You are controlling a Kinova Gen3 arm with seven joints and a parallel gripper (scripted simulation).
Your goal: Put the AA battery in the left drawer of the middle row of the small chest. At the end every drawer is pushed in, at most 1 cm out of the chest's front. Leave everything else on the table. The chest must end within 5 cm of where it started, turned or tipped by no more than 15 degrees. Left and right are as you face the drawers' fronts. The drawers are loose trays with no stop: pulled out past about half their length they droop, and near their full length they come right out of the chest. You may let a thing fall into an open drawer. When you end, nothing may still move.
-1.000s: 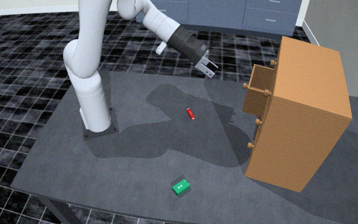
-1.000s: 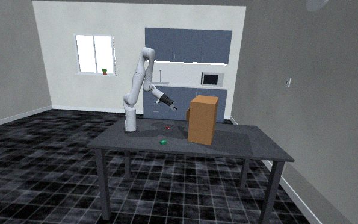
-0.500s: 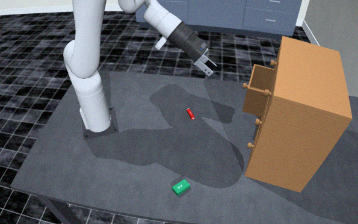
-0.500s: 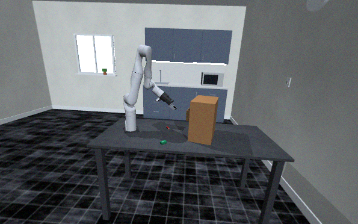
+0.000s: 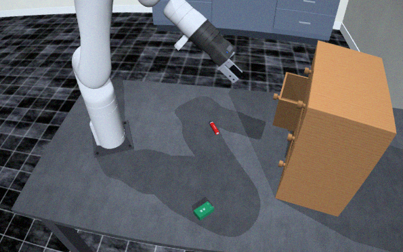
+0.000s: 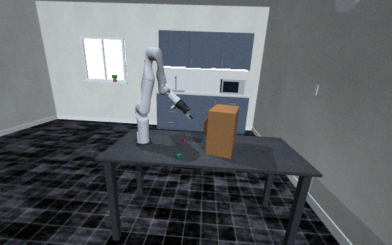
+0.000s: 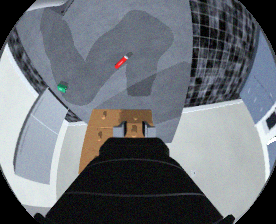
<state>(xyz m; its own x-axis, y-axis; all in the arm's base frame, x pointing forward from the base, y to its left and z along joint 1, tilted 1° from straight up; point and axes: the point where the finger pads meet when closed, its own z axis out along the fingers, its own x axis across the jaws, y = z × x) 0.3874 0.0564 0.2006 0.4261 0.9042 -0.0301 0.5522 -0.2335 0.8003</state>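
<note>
Partly, shadow obscures the battery (image 5: 214, 128) (image 6: 183, 139) (image 7: 121, 62).

A wide gap separates the arm (image 5: 94, 44) (image 6: 147, 89) from the chest (image 5: 347, 135) (image 6: 222, 132), where an open drawer (image 5: 284, 113) (image 6: 205, 126) juts.

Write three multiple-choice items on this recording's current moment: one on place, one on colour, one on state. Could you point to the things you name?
1. Where is the battery?
A) Inside the open drawer
B) On the table
C) Between the gripper's fingers

2. What colour is the small block-shaped thing on the table?
A) Green
B) Yellow
C) White

3. How does the gripper stand?
A) Shut on a knob
B) Shut on the battery
C) Open, holding nothing

Key:
1 B: the red battery (image 5: 214, 128) (image 6: 184, 139) (image 7: 121, 62) lies on the dark table top (image 5: 154, 101) (image 6: 252, 164) (image 7: 104, 30).
2 A: the block (image 5: 204, 211) (image 6: 178, 155) (image 7: 62, 88) shows green in each view.
3 C: the gripper (image 5: 236, 74) (image 6: 190, 116) (image 7: 134, 126) has its fingers apart with nothing between.
</note>
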